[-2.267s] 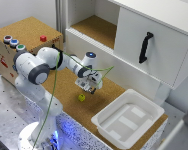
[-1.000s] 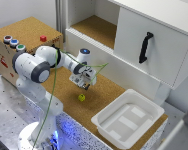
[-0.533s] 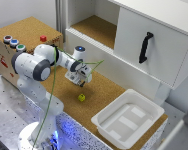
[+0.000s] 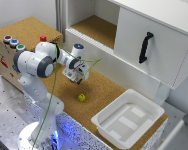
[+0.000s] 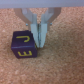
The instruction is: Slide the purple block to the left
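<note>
A small yellow-green ball (image 4: 81, 97) is lying on the cork board (image 4: 105, 92), near a white plastic tray (image 4: 128, 119); a black handle (image 4: 145, 47) is hanging on the white cabinet door (image 4: 154, 42)

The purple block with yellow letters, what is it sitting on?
The purple block rests on the cork-covered tabletop, beside the gripper. Whatever is directly beneath the block is covered.
</note>
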You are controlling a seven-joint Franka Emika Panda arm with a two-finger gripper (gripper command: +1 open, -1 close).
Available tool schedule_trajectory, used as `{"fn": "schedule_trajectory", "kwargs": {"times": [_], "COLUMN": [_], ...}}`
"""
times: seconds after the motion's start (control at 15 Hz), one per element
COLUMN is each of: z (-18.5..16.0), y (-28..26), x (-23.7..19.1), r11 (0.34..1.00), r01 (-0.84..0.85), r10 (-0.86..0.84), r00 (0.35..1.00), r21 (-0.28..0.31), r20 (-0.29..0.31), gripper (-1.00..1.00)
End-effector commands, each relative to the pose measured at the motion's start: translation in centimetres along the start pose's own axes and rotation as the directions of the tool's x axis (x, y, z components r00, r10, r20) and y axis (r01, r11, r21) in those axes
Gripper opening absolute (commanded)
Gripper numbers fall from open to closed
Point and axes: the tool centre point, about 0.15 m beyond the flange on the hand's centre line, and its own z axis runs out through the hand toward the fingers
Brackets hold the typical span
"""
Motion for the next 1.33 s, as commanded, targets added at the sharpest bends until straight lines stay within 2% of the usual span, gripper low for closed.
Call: {"fn": "schedule_trajectory", "kwargs": {"times": [0.0,0.07,0.13,0.33,0.4,0.47,1.27], "z": [-0.4,-1.7,-3.5,-6.8,-7.1,-7.1,-7.1], "y": [-1.4,-1.0,-0.4,0.4,0.5,0.5,0.6], "x": [1.4,1.3,0.9,-0.3,-0.6,-0.7,-0.9], "r11": [0.995,0.991,0.988,0.992,0.993,0.995,0.997], "r01": [-0.071,-0.086,-0.111,-0.103,-0.087,-0.066,-0.054], "r10": [0.072,0.084,0.106,0.095,0.079,0.060,0.049], "r00": [0.997,0.996,0.993,0.990,0.992,0.995,0.996], "r21": [-0.064,-0.099,-0.104,-0.077,-0.080,-0.073,-0.063], "r20": [0.005,-0.021,-0.051,-0.100,-0.097,-0.078,-0.076], "gripper": [-1.00,-1.00,-1.00,-1.00,-1.00,1.00,1.00]}}
